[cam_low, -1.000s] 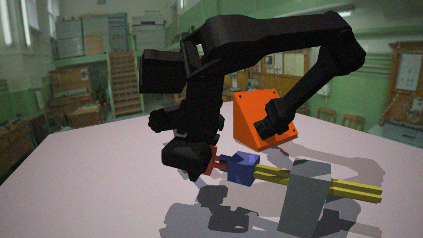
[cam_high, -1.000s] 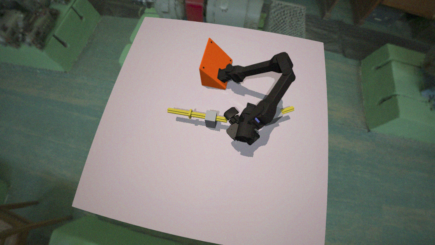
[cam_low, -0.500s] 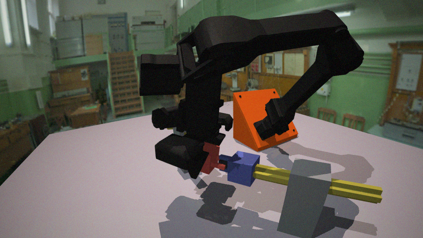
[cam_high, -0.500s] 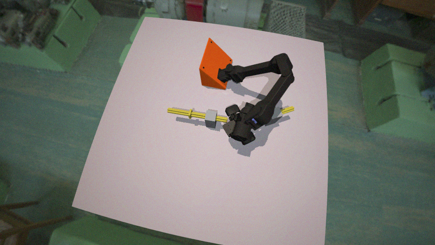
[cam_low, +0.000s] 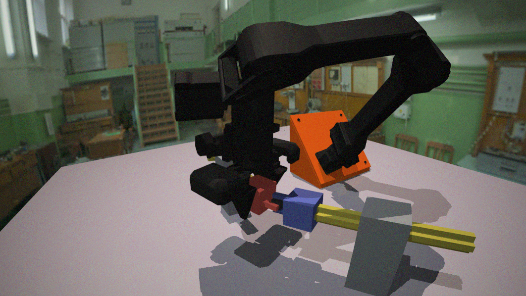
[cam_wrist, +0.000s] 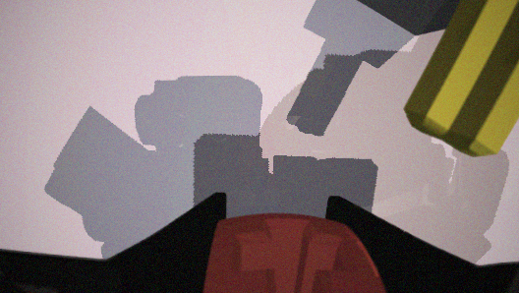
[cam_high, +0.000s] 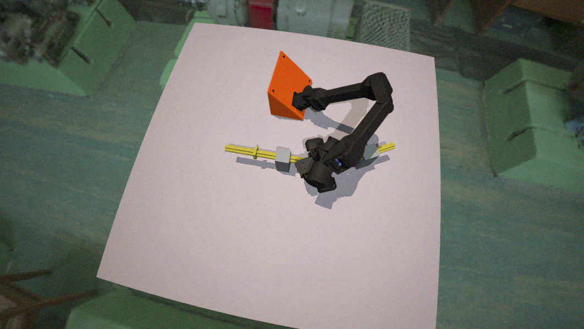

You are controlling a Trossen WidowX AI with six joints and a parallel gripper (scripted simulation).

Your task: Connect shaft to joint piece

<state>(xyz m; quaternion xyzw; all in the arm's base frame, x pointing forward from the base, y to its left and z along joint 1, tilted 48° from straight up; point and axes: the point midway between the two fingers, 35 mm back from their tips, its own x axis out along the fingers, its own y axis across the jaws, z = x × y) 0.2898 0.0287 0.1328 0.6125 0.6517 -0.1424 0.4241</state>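
My gripper (cam_low: 263,194) (cam_wrist: 276,205) is shut on the red joint piece (cam_low: 263,200) (cam_wrist: 290,256). Red prongs reach toward the blue hinge block (cam_low: 299,213) on the end of the first yellow shaft (cam_high: 386,147) (cam_low: 337,217). A tall grey block (cam_low: 379,253) holds that shaft. The second yellow shaft (cam_high: 241,149) (cam_wrist: 472,88) has a collar and runs through the second grey block (cam_high: 282,159). Its near end shows ahead and to the right of the red piece in the wrist view, apart from it. The opening's exact direction cannot be told; the gripper covers the joint in the top view.
The orange wedge base (cam_high: 286,81) (cam_low: 312,147) carries the arm and stands behind the shafts. The arm (cam_high: 367,126) (cam_low: 323,44) arches over from it, above the first shaft's side. The pale table (cam_high: 204,229) (cam_low: 91,206) bears both blocks, with arm shadows across it.
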